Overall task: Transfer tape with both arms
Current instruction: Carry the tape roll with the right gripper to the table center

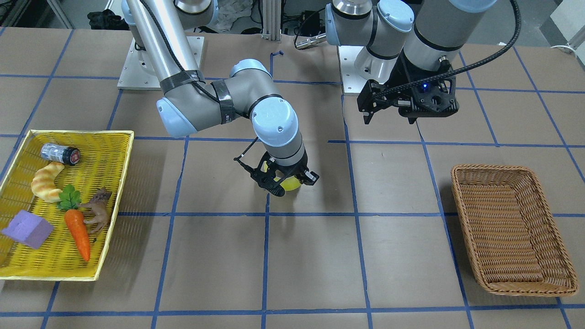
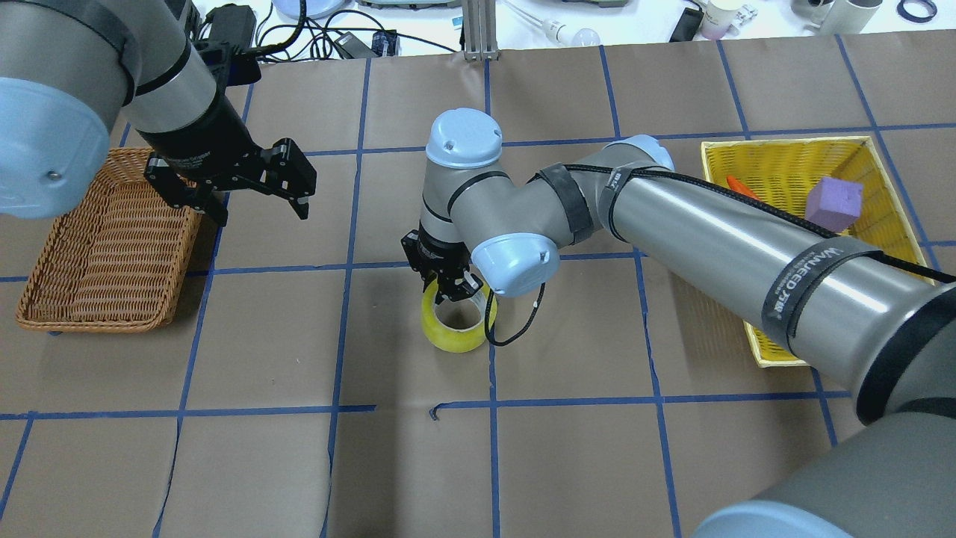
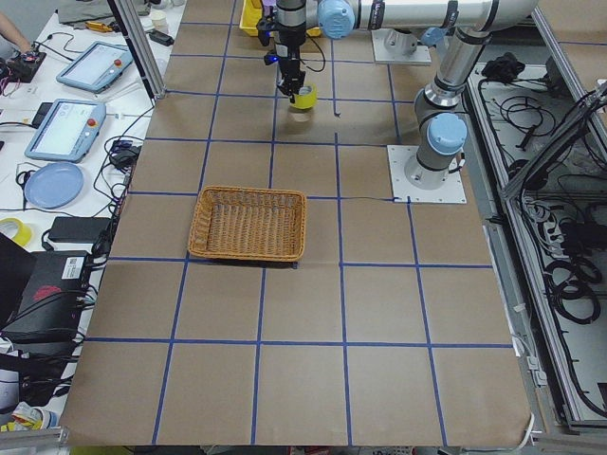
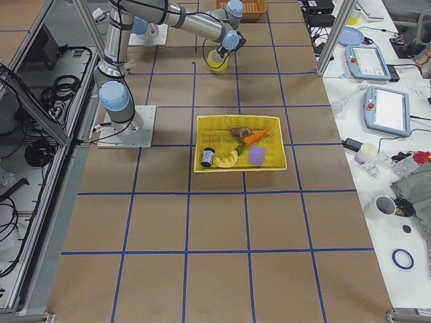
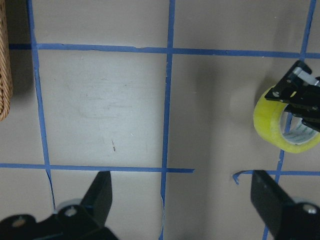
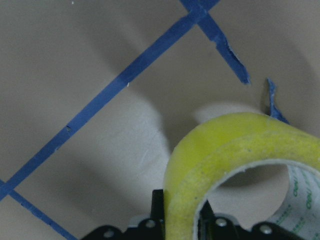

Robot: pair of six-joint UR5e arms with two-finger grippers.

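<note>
The tape [image 2: 450, 338], a yellow roll with a whitish core, stands tilted at the table's middle. It also shows in the front view [image 1: 292, 184], the left wrist view [image 5: 271, 122] and the right wrist view [image 6: 225, 145]. My right gripper [image 2: 452, 288] points down and is shut on the roll's wall, one finger inside the ring and one outside. I cannot tell whether the roll touches the table. My left gripper [image 2: 261, 213] is open and empty, hovering beside the wicker basket, well to the left of the tape; it also shows in the front view [image 1: 388, 119].
A brown wicker basket [image 2: 89, 325] stands on the robot's left side and shows nothing inside. A yellow tray [image 2: 784, 142] on the right side holds a carrot [image 1: 78, 234], a croissant [image 1: 47, 182], a purple block [image 1: 28, 228], a toy animal and a small jar.
</note>
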